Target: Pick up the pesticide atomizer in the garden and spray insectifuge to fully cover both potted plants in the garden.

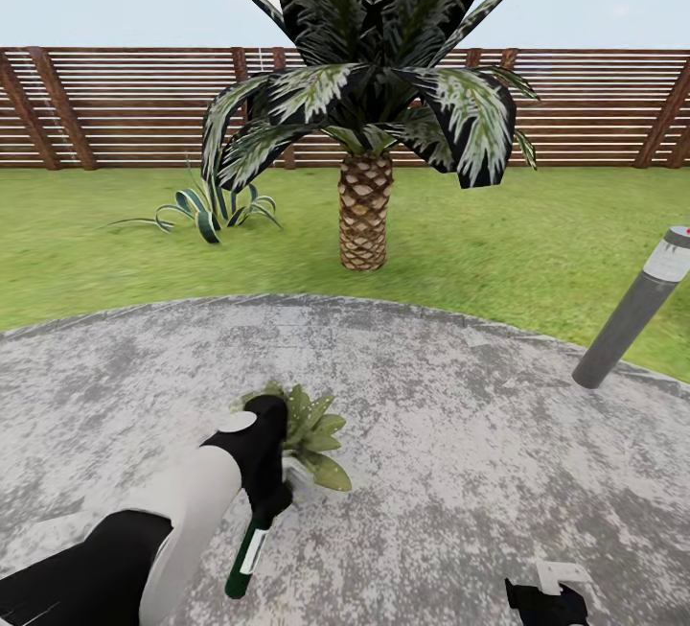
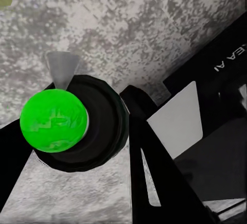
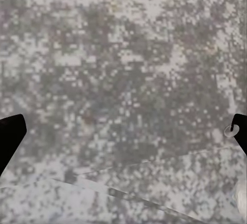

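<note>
Left end effector [image 1: 261,501] is pinching the pesticide atomizer [image 1: 244,554], sitting at roughly 7 o'clock in the head view, over the round grey patio [image 1: 460,415]. Bottle is hanging tilted, its free end pointing down toward the camera, white label facing out. In the left wrist view the atomizer's [image 2: 77,123] green-lit top is facing the lens, black fingers [image 2: 154,152] lying along both sides of it, paving behind.

One potted plant [image 1: 311,434] is sitting on the patio just beyond the left end effector, partly hidden by the wrist; leaves are touching or nearly touching the black housing, can't tell which.

Right end effector [image 1: 546,604] is showing at 5 o'clock, low at the frame edge. In the right wrist view its fingertips [image 3: 10,134] are sitting spread wide at opposite edges, nothing between them, just paving.

A palm [image 1: 369,127] is standing at 12 o'clock on the lawn [image 1: 498,243], a striped agave clump [image 1: 211,206] at 11, a grey bollard light [image 1: 637,305] at 3, and the slatted fence [image 1: 115,108] is running behind.
</note>
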Robot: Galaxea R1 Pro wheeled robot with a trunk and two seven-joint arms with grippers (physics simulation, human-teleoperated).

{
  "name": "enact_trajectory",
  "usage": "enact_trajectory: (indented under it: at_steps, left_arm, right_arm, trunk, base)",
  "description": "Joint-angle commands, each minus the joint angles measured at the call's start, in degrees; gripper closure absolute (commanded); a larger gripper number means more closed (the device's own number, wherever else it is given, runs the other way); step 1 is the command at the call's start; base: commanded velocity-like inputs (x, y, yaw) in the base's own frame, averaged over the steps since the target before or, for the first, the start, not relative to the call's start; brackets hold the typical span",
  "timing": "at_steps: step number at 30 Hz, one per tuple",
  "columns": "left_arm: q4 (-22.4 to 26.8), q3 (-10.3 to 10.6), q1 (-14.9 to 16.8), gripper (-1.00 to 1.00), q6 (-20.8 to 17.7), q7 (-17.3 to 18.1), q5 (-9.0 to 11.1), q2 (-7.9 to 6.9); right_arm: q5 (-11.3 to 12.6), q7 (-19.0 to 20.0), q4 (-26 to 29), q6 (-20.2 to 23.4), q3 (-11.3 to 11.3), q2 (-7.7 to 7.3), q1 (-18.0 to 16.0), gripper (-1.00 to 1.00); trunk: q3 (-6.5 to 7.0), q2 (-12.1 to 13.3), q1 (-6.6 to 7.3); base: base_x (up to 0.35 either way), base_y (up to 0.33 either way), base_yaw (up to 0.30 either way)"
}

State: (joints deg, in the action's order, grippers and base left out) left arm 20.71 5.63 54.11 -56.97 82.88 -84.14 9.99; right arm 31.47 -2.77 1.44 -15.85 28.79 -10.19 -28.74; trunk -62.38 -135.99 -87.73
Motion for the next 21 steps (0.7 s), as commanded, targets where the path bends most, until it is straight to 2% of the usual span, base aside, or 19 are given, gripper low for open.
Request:
enact_trajectory:
  at_steps: [1, 4, 9, 16, 21]
  left_arm:
    - [0.2, 0.2, -1.1, 1.00, -0.5, 0.5, -0.6, 0.00]
    - [0.4, 0.2, -2.4, 1.00, -0.4, 0.4, -0.5, -0.66]
    - [0.7, -0.2, -2.6, 1.00, -0.5, 0.5, -0.5, -1.16]
    - [4.5, -0.2, -2.2, 1.00, -0.6, 0.7, -0.5, -0.85]
    - [4.9, -0.2, -2.1, 1.00, -0.7, 0.7, -0.5, -0.63]
  right_arm:
    - [0.3, -0.2, 0.0, -0.1, 0.5, -0.01, 0.0, -1.00]
    - [0.4, -0.2, 0.0, -0.1, 0.5, -0.01, 0.0, -1.00]
    - [0.7, -0.1, 0.2, 0.0, 0.5, 0.22, 0.0, -1.00]
    - [0.6, 0.0, 0.2, 0.0, 0.5, 0.33, 0.0, -1.00]
    - [0.5, 0.0, 0.2, -0.1, 0.5, 0.48, 0.0, -1.00]
  trunk:
    - [-0.04, 0.0, 0.02]
    - [-0.04, 0.0, 0.02]
    - [-0.04, 0.0, 0.02]
    - [-0.04, 0.0, 0.02]
    - [-0.03, 0.0, 0.02]
  base:
    - [0.000, 0.000, 0.000]
    - [0.000, 0.000, 0.000]
    - [0.000, 0.000, -0.043]
    - [0.000, 0.000, -0.245]
    - [0.000, 0.000, -0.266]
